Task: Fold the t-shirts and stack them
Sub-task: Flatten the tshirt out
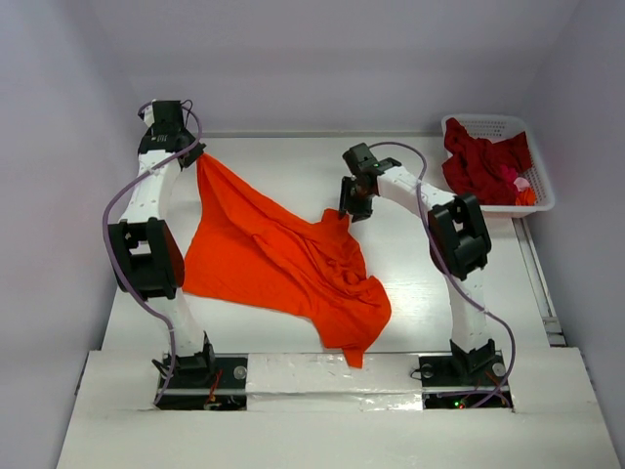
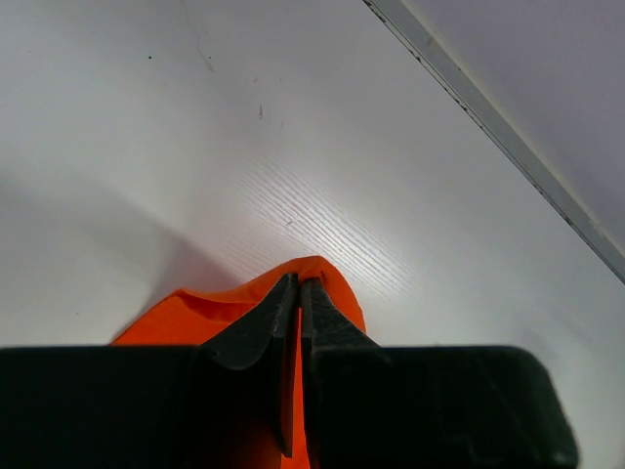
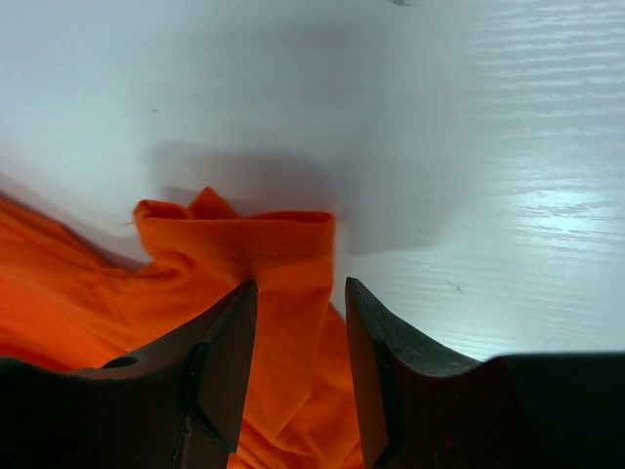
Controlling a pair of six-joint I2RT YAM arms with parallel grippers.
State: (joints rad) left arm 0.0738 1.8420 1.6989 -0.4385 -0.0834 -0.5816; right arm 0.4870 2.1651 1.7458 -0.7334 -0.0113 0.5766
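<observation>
The bright orange t-shirt (image 1: 273, 254) lies crumpled and stretched across the table from the far left to the near centre. At the far left, my left gripper (image 1: 195, 156) is shut on one of its corners. In the left wrist view, orange cloth (image 2: 195, 313) is pinched between the closed fingers of the left gripper (image 2: 298, 283). My right gripper (image 1: 352, 210) stands open over another hemmed edge near the table's middle. That orange fold (image 3: 244, 244) lies between the spread fingers of the right gripper (image 3: 301, 285), unclamped. The dark red t-shirt (image 1: 479, 161) is bunched in the basket.
The white lattice basket (image 1: 542, 186) sits at the far right corner, with small pink and orange cloth bits (image 1: 522, 186) beside the red shirt. A raised rail (image 1: 532, 264) runs along the table's right edge. The back wall is close behind the left gripper.
</observation>
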